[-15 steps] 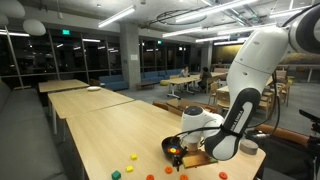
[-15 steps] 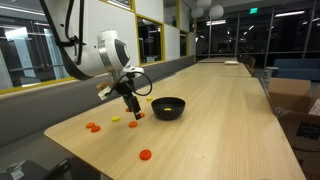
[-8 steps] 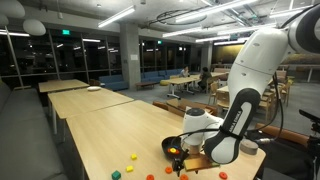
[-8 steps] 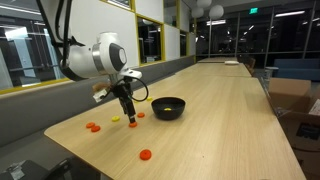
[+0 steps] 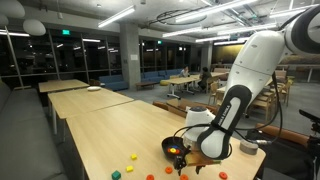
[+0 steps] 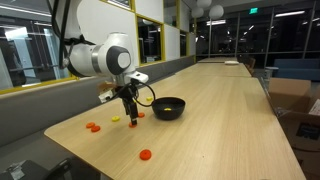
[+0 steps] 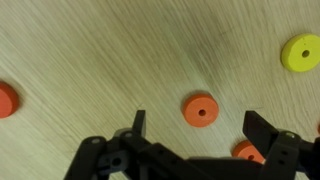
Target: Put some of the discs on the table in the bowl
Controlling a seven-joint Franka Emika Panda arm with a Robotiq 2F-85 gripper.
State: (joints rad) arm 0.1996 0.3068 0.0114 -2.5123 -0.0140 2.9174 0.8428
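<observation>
Hovering low over the pale light-wood table (image 6: pixel 225 130), black 2-finger gripper (image 7: pixel 195 120) spread wide and empty, straddling 1 small orange-red round disc (image 7: pixel 200 110). Small round black bowl (image 6: pixel 168 107) nearby, a yellow disc visible inside. Probably plenty of scattered discs (image 6: pixel 146 154) left to collect.

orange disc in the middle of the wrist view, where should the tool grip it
Pinch the orange disc across its rim, coming straight down from above: it lies flat on the table, so only the thin edge gives opposing sides. The open tool brackets it.
</observation>
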